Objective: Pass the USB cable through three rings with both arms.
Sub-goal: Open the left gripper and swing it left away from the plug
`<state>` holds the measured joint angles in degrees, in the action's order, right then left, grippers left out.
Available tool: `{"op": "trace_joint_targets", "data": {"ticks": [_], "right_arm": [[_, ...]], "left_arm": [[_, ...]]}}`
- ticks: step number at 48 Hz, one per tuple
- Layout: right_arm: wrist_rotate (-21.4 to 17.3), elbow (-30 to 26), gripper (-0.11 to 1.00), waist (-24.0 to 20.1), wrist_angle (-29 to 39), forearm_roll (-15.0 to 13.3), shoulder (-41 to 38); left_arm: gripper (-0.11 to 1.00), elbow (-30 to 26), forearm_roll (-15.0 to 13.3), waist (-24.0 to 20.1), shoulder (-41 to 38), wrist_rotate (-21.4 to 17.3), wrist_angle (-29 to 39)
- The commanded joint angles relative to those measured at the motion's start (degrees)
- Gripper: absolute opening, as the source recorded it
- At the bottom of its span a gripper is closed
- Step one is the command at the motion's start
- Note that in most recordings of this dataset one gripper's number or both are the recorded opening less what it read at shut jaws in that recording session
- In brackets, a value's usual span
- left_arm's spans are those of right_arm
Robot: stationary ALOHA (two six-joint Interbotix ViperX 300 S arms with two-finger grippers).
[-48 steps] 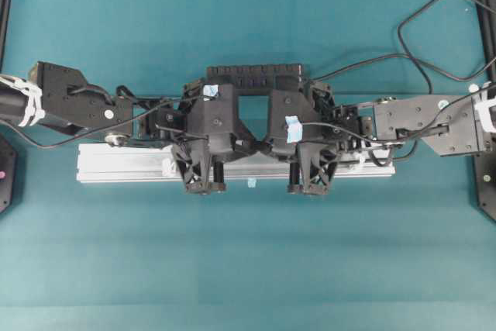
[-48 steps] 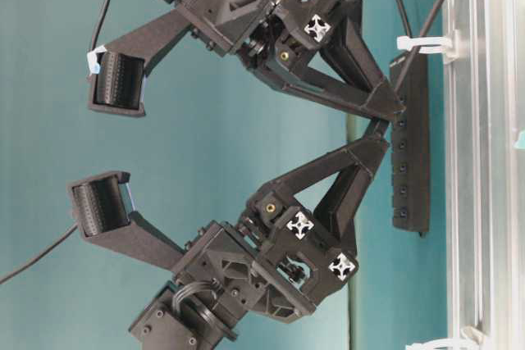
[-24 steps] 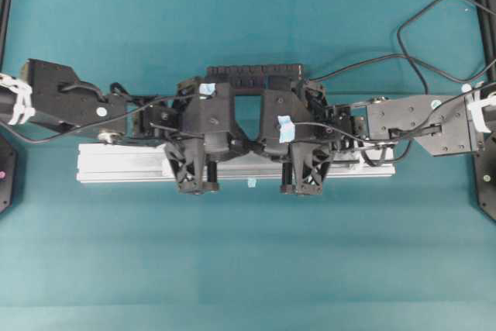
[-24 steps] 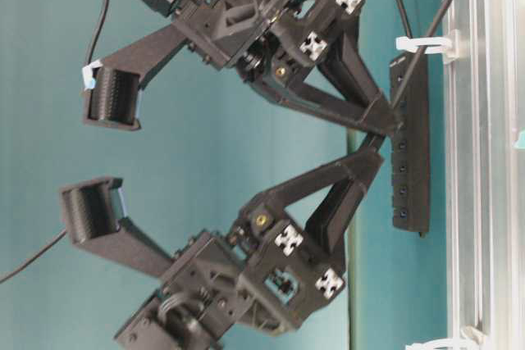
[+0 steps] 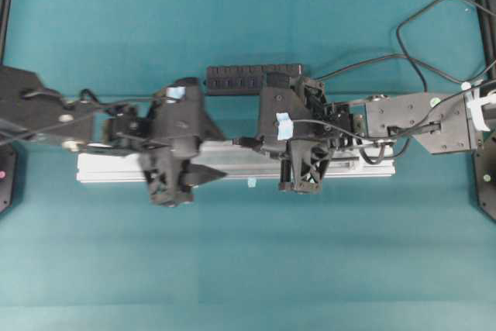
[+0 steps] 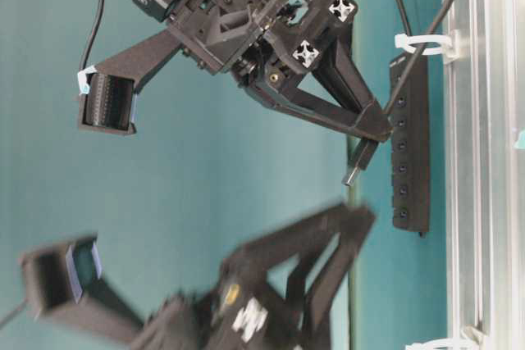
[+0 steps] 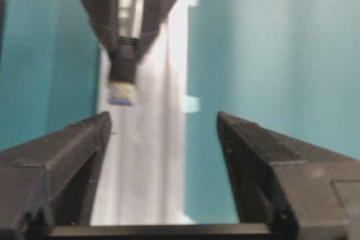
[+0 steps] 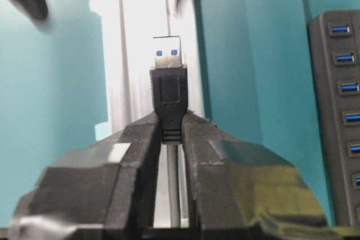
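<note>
Fingers [image 8: 143, 155] of right arm clenched on stiff, light plug [image 8: 167, 91], left fingers [image 7: 84, 144] released; best held at the moulded plug, limp cord trailing.

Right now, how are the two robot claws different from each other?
The right gripper is shut on the USB plug; the left gripper stands wide open and holds nothing. In the table-level view the right gripper looks sharp, while the left gripper looks blurry. In the overhead view the right gripper sits near the middle of the silver rail, the left gripper nearer its left end. Both are black with open frames.
</note>
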<state>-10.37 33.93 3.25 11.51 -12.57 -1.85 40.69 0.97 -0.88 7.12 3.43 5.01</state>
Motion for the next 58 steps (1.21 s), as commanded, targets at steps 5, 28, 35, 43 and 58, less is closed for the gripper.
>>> {"op": "trace_joint_targets", "data": {"ticks": [5, 28, 35, 43, 58], "right_arm": [[0.7, -1.58, -0.05, -0.18, -0.18, -0.26, -0.09], [0.79, -7.73, -0.05, -0.79, 4.66, -0.88, -2.99], [3.16, -9.93, -0.05, -0.79, 6.94, -0.88, -4.04], [8.0, -13.27, -0.05, -1.32, 13.27, -0.7, -5.63], [9.67, -17.58, -0.05, -1.49, 15.47, -0.44, -7.47]], "left_arm": [[0.73, 2.9, 0.18, 0.97, 5.98, 1.85, 0.7], [0.72, 13.45, 0.18, 0.88, 23.12, 2.02, 5.36], [0.72, 14.85, 0.18, 0.79, 26.89, 2.37, 7.82], [0.72, 15.29, 0.18, 0.79, 28.48, 2.37, 8.61], [0.72, 15.47, 0.18, 0.79, 28.74, 2.37, 8.61]]}}
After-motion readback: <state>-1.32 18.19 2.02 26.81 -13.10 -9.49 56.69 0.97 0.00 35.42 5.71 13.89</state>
